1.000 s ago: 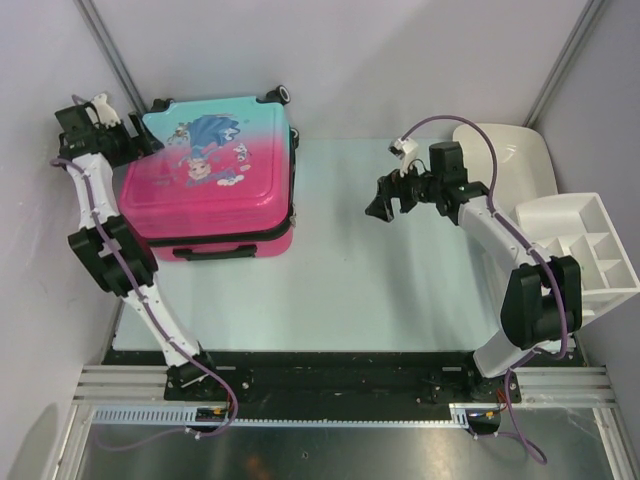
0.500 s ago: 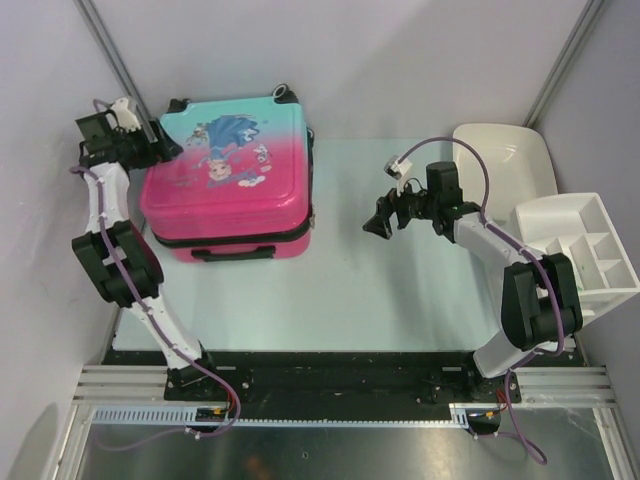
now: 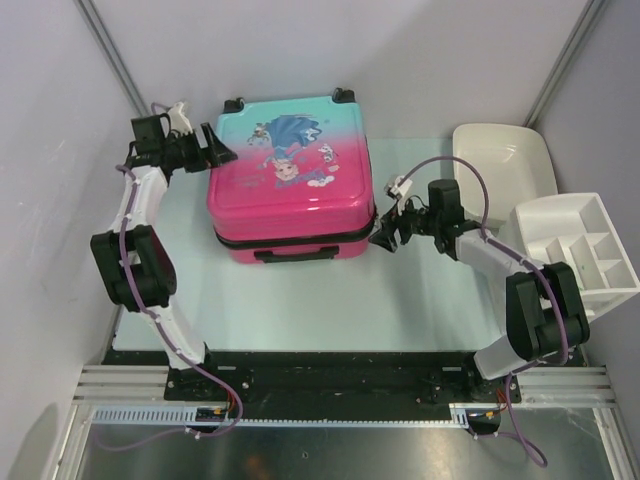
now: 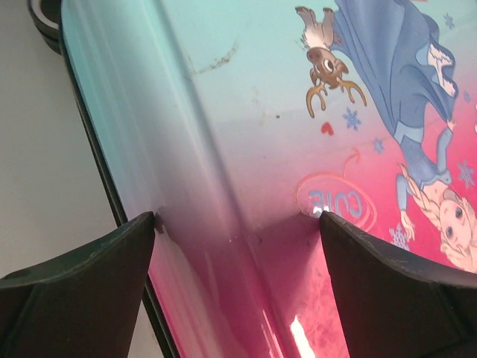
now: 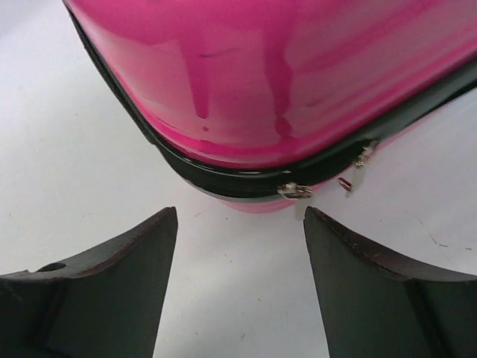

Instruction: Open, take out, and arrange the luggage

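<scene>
Both jaws stand apart beside the shut luggage (image 3: 290, 185), its lettering (image 4: 337, 205) illegible

A single piece of lettering is showing, and it is sitting on the lid of the luggage (image 4: 246, 134). It is a short blue word (image 4: 337, 201) printed inside a curling pink swirl, just beside the cartoon princess (image 4: 425, 149) and below the small reindeer figure (image 4: 328, 71). The word is appearing upside down to the left wrist camera, and its few letters are blurring too much to spell out with confidence. Nothing else is carrying legible text, numbers or brand marks.
</scene>
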You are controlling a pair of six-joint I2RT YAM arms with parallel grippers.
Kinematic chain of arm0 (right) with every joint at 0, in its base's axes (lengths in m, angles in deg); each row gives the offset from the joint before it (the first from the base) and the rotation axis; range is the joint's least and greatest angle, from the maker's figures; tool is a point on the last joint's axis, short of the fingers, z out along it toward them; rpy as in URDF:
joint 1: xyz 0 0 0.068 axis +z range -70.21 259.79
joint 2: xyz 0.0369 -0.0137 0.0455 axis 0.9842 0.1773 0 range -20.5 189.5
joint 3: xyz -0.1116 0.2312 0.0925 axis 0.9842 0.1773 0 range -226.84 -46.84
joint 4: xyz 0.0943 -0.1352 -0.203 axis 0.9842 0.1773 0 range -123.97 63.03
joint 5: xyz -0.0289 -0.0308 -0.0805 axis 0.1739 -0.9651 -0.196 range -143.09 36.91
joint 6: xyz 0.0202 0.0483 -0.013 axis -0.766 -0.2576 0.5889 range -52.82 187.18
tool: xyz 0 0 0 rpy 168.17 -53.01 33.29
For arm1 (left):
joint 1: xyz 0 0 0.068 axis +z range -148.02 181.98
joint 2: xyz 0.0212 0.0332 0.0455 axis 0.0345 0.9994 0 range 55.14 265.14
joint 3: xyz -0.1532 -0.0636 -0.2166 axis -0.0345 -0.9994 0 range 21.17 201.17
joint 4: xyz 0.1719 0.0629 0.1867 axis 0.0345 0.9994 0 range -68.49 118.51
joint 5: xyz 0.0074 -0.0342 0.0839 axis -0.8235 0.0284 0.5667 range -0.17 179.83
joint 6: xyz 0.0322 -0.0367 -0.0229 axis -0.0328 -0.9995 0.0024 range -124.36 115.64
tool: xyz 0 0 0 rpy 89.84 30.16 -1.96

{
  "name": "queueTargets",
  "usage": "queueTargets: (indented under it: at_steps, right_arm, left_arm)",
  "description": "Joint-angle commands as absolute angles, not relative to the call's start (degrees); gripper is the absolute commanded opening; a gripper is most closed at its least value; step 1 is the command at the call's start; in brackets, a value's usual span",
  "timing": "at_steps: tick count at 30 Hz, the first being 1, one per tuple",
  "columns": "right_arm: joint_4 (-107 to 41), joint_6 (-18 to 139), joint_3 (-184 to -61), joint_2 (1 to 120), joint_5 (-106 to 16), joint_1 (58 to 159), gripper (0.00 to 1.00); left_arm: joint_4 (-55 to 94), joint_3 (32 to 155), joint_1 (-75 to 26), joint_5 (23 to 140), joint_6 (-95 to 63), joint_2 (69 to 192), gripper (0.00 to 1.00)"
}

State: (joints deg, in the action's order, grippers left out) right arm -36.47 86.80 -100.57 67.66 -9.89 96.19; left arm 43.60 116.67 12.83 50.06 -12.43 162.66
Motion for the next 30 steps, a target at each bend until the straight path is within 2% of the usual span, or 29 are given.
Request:
queueTargets:
  at_steps: [1, 4, 9, 12, 17, 21, 30]
  right_arm:
    - [-42.7, 93.9, -96.8, 63.4, -8.8, 95.8, 0.72]
    - [-40.3, 97.1, -96.7, 62.6, -4.9, 92.5, 0.69]
    - [-31.3, 108.6, -96.9, 60.5, 0.9, 84.3, 0.82]
    - [-29.1, 112.5, -97.1, 61.7, 3.4, 83.5, 0.84]
    - [-29.6, 114.3, -98.3, 65.7, 7.6, 84.1, 0.76]
    - [-36.8, 109.8, -98.3, 69.1, 9.4, 84.2, 0.75]
    - [-45.7, 106.5, -100.9, 76.8, 11.6, 85.8, 0.70]
  left_arm:
    - [54.4, 110.5, 9.8, 38.7, -14.1, 160.3, 0.93]
    - [54.4, 108.8, 11.5, 37.0, -11.2, 158.7, 0.94]
    - [54.3, 108.3, 13.7, 38.5, -3.3, 153.7, 0.99]
    - [54.4, 107.6, 13.7, 39.1, 4.3, 149.1, 1.00]
    - [54.4, 101.9, 13.7, 31.3, 15.6, 139.5, 1.00]
    - [54.4, 94.3, 12.6, 26.8, 25.5, 131.1, 1.00]
    - [54.3, 81.7, 4.1, 33.1, 37.9, 120.0, 1.00]
